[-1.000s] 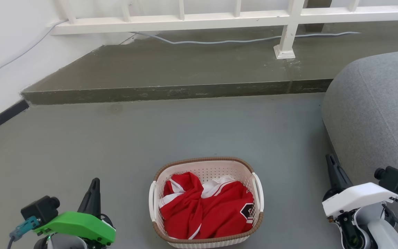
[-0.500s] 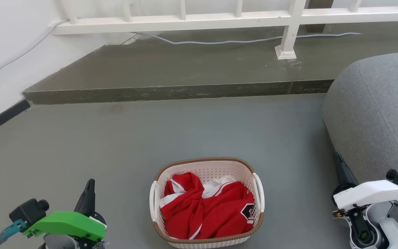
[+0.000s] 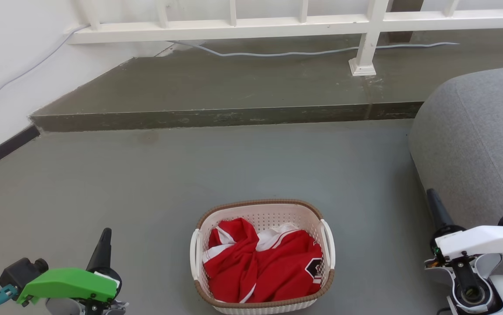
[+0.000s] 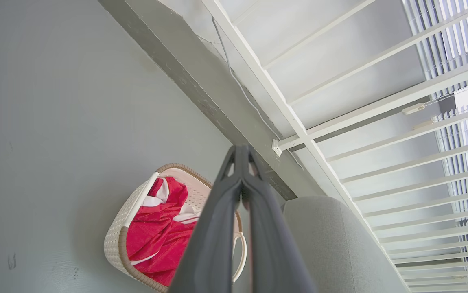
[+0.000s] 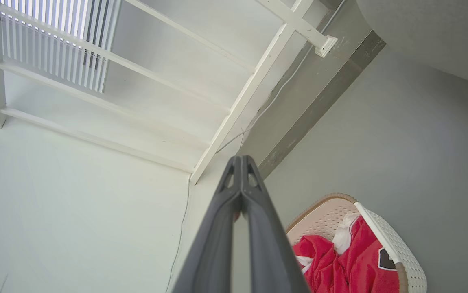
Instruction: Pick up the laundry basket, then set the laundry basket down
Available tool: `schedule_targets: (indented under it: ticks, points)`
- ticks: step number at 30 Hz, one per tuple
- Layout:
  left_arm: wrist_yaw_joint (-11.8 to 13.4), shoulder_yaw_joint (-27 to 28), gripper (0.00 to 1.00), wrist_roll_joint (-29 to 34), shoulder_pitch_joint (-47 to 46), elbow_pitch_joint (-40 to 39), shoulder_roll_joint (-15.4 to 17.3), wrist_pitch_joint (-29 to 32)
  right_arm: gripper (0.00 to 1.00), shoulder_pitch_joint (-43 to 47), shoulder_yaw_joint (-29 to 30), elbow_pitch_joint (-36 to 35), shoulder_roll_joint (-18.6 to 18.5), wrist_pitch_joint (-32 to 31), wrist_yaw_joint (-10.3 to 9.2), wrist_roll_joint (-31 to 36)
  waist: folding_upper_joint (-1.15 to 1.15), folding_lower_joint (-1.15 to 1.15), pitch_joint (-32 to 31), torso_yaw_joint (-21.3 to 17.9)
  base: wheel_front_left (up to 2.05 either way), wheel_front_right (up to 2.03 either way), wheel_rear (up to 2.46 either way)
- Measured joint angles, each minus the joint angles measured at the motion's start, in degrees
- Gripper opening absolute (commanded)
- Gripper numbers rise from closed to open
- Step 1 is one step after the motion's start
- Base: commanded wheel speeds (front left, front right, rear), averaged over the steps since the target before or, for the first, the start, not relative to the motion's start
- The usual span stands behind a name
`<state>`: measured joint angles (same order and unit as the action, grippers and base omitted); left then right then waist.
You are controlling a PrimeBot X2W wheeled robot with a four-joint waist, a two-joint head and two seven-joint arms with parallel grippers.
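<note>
Jaws pressed together on both the left gripper (image 3: 104,238) and the right gripper (image 3: 433,199), each apart from the laundry basket (image 3: 260,202), which sits between them on the grey floor (image 3: 234,166) holding a red garment (image 3: 260,267), with a raised concrete step (image 3: 216,118) and white railing (image 3: 251,26) beyond.

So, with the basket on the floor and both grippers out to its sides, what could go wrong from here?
1. The left gripper and right gripper are both shut; unless they open first, they may shove the laundry basket rather than take its handles.
2. The right gripper sits close to the grey cushion and could brush it.
3. The red garment bunches near the right handle and might snag.
</note>
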<state>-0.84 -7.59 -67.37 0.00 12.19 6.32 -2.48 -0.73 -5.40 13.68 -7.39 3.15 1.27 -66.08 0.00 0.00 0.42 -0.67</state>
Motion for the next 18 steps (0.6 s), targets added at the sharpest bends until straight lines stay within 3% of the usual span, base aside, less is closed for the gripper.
schedule_targets:
  ticks: [18]
  points:
    - [-2.71, 4.00, 0.00, -11.83, -1.35, 1.22, -0.92, 2.97, 0.00, -1.21, 4.65, 0.78, 1.59, -3.26, 2.33, -12.36, 0.00, 0.00, -0.12, 0.30, 0.00, 0.00, 0.00]
